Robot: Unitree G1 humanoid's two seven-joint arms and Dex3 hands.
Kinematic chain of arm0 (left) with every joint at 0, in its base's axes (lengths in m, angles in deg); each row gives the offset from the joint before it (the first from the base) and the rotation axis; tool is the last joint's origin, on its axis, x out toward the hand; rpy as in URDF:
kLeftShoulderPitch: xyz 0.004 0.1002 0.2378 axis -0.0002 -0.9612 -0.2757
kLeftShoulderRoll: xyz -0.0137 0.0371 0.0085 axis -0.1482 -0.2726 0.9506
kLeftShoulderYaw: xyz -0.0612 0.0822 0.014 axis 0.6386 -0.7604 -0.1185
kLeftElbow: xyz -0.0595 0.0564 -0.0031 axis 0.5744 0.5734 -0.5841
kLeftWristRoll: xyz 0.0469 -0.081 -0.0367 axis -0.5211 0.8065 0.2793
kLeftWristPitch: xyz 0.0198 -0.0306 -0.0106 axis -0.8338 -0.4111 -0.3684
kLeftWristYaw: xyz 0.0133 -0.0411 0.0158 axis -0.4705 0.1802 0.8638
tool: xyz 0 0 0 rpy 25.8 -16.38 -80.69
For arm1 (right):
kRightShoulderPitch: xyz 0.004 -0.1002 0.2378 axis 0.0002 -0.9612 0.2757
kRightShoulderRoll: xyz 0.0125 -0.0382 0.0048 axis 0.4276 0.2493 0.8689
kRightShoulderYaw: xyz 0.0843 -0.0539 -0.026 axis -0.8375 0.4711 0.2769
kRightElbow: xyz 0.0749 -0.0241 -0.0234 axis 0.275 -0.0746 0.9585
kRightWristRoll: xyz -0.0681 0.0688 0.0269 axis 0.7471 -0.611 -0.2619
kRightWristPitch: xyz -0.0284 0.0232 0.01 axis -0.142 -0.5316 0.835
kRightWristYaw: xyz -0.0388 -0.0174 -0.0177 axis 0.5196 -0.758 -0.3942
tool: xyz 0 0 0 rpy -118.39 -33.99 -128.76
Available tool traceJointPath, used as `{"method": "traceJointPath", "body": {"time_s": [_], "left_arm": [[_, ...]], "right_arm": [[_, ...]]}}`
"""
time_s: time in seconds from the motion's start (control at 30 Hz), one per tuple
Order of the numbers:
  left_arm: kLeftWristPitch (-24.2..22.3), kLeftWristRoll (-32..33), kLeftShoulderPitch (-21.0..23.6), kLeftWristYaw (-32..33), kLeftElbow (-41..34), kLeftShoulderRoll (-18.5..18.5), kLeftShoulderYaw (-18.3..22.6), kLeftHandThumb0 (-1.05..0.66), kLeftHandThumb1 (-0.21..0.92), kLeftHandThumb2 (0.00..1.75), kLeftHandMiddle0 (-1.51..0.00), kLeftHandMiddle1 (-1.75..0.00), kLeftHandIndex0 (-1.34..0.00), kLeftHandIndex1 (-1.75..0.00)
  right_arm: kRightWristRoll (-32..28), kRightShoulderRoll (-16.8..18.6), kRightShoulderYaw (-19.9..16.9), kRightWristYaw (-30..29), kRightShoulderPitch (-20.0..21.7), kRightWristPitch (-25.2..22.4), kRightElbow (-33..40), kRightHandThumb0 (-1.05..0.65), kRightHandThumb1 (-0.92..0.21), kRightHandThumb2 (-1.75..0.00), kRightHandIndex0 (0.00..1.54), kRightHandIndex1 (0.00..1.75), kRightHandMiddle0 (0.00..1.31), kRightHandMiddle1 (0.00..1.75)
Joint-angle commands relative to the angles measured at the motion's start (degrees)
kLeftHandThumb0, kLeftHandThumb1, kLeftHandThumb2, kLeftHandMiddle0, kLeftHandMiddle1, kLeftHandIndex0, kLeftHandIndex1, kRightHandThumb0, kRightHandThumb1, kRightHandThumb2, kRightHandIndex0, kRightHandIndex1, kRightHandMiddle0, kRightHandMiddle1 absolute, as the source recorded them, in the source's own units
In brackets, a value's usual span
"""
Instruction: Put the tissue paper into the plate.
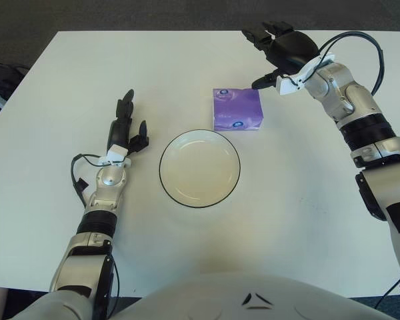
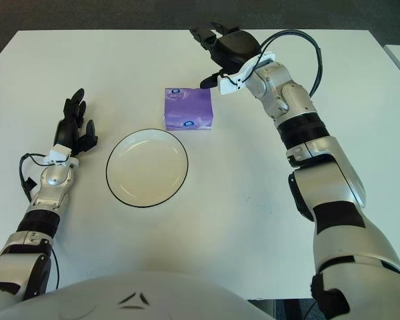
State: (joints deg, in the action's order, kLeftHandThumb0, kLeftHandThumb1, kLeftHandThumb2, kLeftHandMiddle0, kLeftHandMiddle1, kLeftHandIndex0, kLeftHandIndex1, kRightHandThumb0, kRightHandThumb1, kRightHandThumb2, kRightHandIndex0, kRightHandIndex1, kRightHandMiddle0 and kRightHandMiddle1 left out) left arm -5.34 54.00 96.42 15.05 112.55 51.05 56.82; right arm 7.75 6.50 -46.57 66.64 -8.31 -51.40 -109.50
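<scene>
While the purple tissue pack (image 1: 237,110) sits on the table (image 1: 307,213) just beyond the plate (image 1: 200,168), the right hand (image 1: 280,50) hovers released behind it (left hand (image 1: 125,130), fingers spread, left of the plate).

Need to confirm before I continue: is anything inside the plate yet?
No. The plate shows only its bare white bottom. The purple tissue pack sits on the table just beyond its rim, and the right hand is above and beyond the pack, holding nothing.

counter (image 1: 187,60): matt white, smooth. plate (image 1: 200,168): glossy cream glaze, dark rim. tissue paper (image 1: 237,110): wrapped in shiny purple plastic film. right hand (image 1: 280,48): matt black plastic.
</scene>
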Motion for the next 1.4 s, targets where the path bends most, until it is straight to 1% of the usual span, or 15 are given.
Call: {"method": "traceJointPath", "body": {"time_s": [0.0, 0.2, 0.33, 0.5, 0.7, 0.93, 1.1, 1.37], "left_arm": [[-0.3, -1.5, -8.0, 0.1, 9.6, 5.4, -3.0, -0.72, 0.92, 0.87, -0.19, 0.00, 0.00, -0.34], [-0.3, -1.5, -7.9, 0.3, 9.7, 5.5, -3.1, -0.72, 0.92, 0.86, -0.19, 0.00, 0.00, -0.34], [-0.5, -1.5, -7.9, 0.4, 9.6, 5.6, -3.1, -0.72, 0.92, 0.86, -0.19, 0.00, 0.00, -0.34], [-0.7, -1.3, -8.0, 0.2, 9.5, 5.6, -3.1, -0.72, 0.92, 0.86, -0.18, 0.00, 0.00, -0.35], [-0.7, -1.2, -8.1, 0.1, 9.2, 5.6, -3.1, -0.73, 0.92, 0.85, -0.18, 0.00, 0.00, -0.35], [-0.8, -1.0, -8.4, -0.1, 8.9, 5.7, -3.1, -0.72, 0.92, 0.84, -0.18, 0.00, 0.00, -0.34], [-0.7, -0.8, -8.5, -0.4, 8.8, 5.7, -3.1, -0.71, 0.92, 0.84, -0.18, 0.00, 0.00, -0.33], [-0.6, -0.9, -8.6, -0.3, 8.8, 5.5, -3.1, -0.71, 0.92, 0.84, -0.17, 0.00, 0.00, -0.31]], "right_arm": [[-1.7, -0.9, -1.0, 2.1, -3.4, 0.1, 5.0, -1.05, -0.92, -0.36, 0.00, 0.00, 0.00, 0.00], [-2.0, -0.9, -1.0, 3.8, -5.1, 0.1, 7.9, -1.05, -0.92, -0.33, 0.00, 0.00, 0.00, 0.00], [-1.7, -0.3, -0.4, 4.8, -6.8, 0.4, 10.1, -1.05, -0.92, -0.32, 0.00, 0.00, 0.00, 0.00], [-1.4, -0.1, -0.2, 5.8, -7.7, 0.4, 11.2, -1.05, -0.92, -0.31, 0.00, 0.00, 0.00, 0.00], [-0.2, 0.8, 0.9, 7.0, -9.6, -0.4, 13.6, -1.05, -0.92, -0.26, 0.00, 0.00, 0.00, 0.00], [0.0, 1.0, 2.0, 11.0, -10.7, -1.5, 16.2, -1.05, -0.92, -0.24, 0.00, 0.00, 0.00, 0.00], [0.7, 1.3, 2.6, 12.3, -11.1, -2.1, 16.8, -1.05, -0.92, -0.22, 0.00, 0.00, 0.00, 0.00], [1.1, 2.0, 3.2, 12.1, -12.0, -2.2, 16.7, -1.05, -0.92, -0.21, 0.00, 0.00, 0.00, 0.00]]}}
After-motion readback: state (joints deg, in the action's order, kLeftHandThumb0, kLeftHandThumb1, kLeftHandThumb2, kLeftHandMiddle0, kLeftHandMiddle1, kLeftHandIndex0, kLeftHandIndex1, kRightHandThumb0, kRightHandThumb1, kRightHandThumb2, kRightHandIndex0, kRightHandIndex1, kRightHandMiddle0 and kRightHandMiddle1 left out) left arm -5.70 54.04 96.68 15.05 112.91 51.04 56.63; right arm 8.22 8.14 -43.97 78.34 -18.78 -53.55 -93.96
